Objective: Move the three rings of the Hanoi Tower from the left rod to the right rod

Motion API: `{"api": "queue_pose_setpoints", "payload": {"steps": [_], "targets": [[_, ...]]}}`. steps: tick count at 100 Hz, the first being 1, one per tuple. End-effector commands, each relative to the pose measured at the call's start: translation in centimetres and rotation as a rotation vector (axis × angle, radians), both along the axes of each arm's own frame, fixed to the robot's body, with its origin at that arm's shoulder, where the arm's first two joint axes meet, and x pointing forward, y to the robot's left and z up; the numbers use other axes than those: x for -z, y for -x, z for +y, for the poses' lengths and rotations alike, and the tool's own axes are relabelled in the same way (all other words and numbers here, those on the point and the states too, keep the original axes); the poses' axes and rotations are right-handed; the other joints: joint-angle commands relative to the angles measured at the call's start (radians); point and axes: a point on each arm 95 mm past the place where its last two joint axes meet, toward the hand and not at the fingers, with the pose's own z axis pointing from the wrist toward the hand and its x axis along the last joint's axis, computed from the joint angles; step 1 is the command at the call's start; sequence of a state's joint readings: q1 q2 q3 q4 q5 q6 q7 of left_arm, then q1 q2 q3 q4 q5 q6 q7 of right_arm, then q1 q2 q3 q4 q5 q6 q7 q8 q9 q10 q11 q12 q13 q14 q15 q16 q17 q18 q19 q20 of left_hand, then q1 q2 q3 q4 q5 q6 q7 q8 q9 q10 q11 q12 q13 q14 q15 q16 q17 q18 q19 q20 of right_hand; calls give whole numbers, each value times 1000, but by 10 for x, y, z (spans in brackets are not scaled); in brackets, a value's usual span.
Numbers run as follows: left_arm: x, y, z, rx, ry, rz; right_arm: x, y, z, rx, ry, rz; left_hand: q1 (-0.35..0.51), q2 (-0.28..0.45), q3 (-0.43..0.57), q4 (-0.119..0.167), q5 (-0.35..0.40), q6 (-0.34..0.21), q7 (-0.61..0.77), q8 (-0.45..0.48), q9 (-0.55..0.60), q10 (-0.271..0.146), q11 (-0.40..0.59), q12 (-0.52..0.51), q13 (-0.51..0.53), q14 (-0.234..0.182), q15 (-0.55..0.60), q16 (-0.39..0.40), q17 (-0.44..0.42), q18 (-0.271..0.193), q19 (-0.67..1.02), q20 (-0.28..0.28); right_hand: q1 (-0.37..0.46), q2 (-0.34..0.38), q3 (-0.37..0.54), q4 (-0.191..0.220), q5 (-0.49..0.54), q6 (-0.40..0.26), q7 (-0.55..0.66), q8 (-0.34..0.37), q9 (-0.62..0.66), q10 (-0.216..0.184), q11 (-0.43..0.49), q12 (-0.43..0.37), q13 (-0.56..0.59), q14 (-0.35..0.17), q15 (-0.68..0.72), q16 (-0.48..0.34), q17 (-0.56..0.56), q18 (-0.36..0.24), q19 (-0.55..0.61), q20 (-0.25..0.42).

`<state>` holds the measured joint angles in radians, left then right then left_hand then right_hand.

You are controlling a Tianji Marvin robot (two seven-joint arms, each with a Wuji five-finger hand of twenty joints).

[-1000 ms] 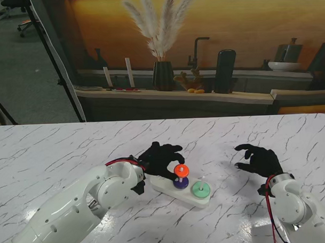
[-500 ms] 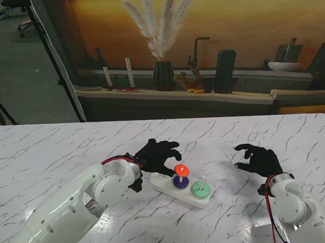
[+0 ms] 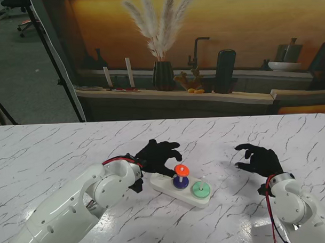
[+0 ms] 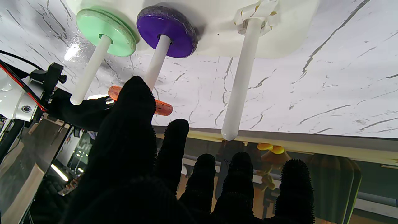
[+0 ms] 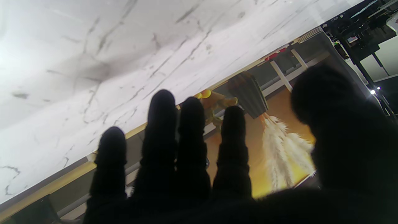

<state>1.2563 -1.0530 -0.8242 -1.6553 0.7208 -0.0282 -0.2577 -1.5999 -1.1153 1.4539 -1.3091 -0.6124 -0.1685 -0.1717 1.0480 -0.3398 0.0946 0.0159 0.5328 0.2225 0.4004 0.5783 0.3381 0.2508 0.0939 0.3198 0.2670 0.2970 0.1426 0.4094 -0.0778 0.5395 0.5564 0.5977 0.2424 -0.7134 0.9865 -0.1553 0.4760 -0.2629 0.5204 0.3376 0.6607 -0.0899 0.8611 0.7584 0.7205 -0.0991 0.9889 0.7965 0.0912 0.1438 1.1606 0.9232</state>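
Observation:
The white tower base [image 3: 161, 184] lies mid-table with three rods. A green ring [image 3: 200, 190] rests at the foot of the right rod [image 4: 90, 74]. At the foot of the middle rod [image 4: 155, 62] sits a purple ring [image 3: 180, 182]. An orange ring [image 3: 181, 169] hangs high at that rod's tip, tilted, and my left hand [image 3: 158, 158] hovers open beside it. In the left wrist view the thumb [image 4: 133, 102] covers part of the orange ring [image 4: 161, 107], and the left rod [image 4: 241, 77] is bare. My right hand [image 3: 260, 159] hovers open to the right of the tower.
The marble table [image 3: 57, 152] stretches wide on both sides of the tower. Behind its far edge runs a counter with a dark vase of pampas grass [image 3: 162, 73] and bottles.
My left hand and forearm have drawn back slightly to the left. The orange ring stays at the tip of the middle rod. The right hand has not moved.

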Motion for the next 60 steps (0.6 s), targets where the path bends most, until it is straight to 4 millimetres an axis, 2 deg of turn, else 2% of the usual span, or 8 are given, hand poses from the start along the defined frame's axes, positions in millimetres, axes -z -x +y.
{"api": "queue_pose_setpoints", "payload": {"steps": [1, 60], "targets": [[3, 2, -4, 20, 1, 20, 4, 2, 4, -4, -8, 7, 38, 30, -19, 7, 17, -2, 1, 0, 10, -7, -8, 11, 5, 9, 2, 17, -15, 9, 20, -14, 5, 0, 11, 45, 11, -12, 1, 8, 32, -20, 21, 16, 29, -9, 31, 16, 0, 197, 22, -2], [24, 8, -12, 71, -59, 79, 4, 3, 3, 1, -8, 6, 32, 19, -16, 12, 18, -1, -15, -2, 4, -6, -13, 10, -5, 4, -3, 14, -20, 9, 6, -17, 6, 0, 12, 45, 12, -11, 2, 8, 32, -20, 21, 16, 29, -10, 31, 16, 1, 197, 22, -2]]}}
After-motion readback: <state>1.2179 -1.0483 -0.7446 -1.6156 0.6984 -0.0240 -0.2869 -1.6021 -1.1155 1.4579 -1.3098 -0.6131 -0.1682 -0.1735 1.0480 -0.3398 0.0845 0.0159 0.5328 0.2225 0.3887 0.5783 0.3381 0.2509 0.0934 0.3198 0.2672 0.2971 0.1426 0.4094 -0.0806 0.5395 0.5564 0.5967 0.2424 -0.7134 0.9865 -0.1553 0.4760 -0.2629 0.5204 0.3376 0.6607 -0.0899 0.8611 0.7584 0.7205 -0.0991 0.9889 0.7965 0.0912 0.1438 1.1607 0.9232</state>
